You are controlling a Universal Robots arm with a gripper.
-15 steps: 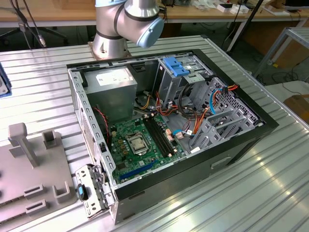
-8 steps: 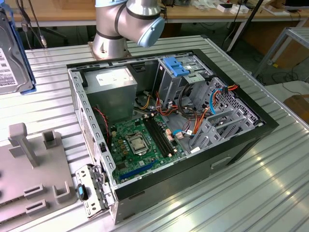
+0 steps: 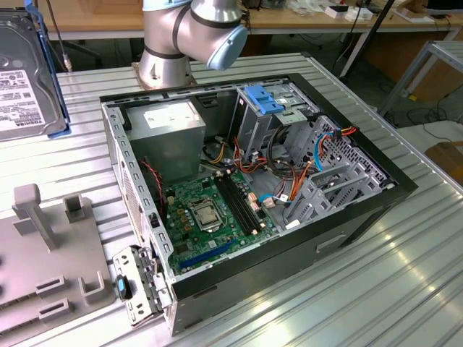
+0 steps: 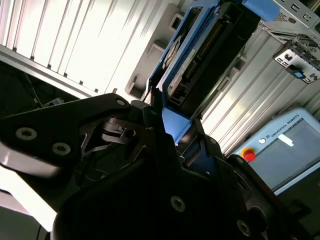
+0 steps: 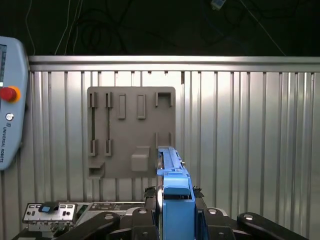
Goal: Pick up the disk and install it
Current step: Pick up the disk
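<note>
Ribbed table [image 3: 405, 275], disk [image 5: 170, 159] partly behind tool [image 5: 175, 196]

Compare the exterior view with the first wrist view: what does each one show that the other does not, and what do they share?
The exterior view adds the open computer case with its motherboard and power-supply box, and the arm's base. The first wrist view adds the teach pendant with its red button, and the fingers closed on the disk. Shared: the disk, the grey holder plate, the small metal panel with a blue tab and the ribbed table.
</note>
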